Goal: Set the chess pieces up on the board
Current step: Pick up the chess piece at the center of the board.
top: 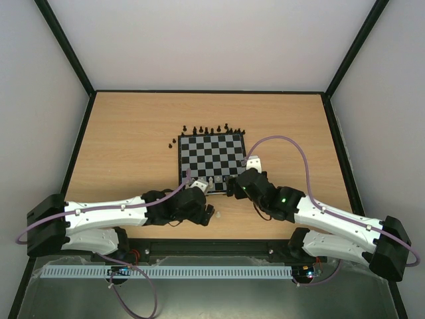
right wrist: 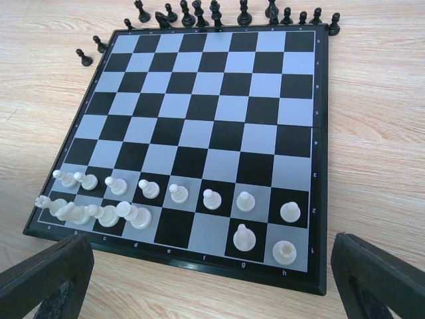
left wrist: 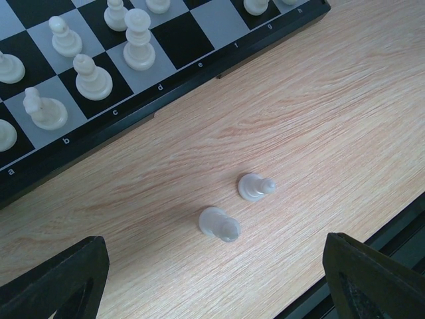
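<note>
Nearest the arms, the left gripper [left wrist: 214, 276] hangs low over the wooden table [left wrist: 332, 113], just short of the near edge of the board [right wrist: 226, 135]. Its two dark fingers [left wrist: 63, 282] are spread wide and hold nothing. On the bare wood between them stand two white pieces [left wrist: 219, 224], both upright, close together but not touching, and apart from the board's dark border. To the right, the right gripper [right wrist: 209, 282] sits at the near right part of the board, its jaws likewise fully apart and empty. The board lies flat in the middle of the table, square to the arms. Its nearest row carries a tight group of white back-row pieces [right wrist: 106, 214] on the left squares, then two bare squares, then a white piece [right wrist: 244, 237] and a white rook [right wrist: 284, 252] in the right corner. One row farther stand eight white pawns [right wrist: 212, 199], one per square, all upright. The middle and far rows show only bare checks. Past the far edge, off the board, a line of black pieces [right wrist: 216, 13] stands on the table just beside the border. Two stray black pawns [right wrist: 84, 58] stand on the wood near the far left corner.
</note>
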Controlling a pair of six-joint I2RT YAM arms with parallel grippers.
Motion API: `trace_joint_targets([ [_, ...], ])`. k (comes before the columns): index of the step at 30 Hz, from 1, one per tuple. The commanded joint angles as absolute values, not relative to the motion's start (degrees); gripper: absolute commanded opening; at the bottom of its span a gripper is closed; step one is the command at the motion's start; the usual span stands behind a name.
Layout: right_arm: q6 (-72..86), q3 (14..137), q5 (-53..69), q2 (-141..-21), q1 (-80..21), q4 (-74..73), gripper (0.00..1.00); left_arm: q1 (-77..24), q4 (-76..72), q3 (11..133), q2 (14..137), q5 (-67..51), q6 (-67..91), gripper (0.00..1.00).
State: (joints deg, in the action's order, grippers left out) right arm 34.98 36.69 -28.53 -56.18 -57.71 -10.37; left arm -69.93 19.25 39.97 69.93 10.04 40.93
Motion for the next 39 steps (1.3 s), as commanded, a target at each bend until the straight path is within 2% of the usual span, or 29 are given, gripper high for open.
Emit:
trace_joint_targets([
  [1, 35.1, 37.5, -29.4, -55.6, -57.6, -10.6, 0.99, -70.7, 20.5, 41.9, 70.0, 11.7, 41.3, 0.91],
  [39, 35.2, 37.5, -28.9, -56.5, -57.6, -10.3, 0.99, -71.1, 21.2, 43.0, 70.4, 12.7, 40.7, 0.91],
])
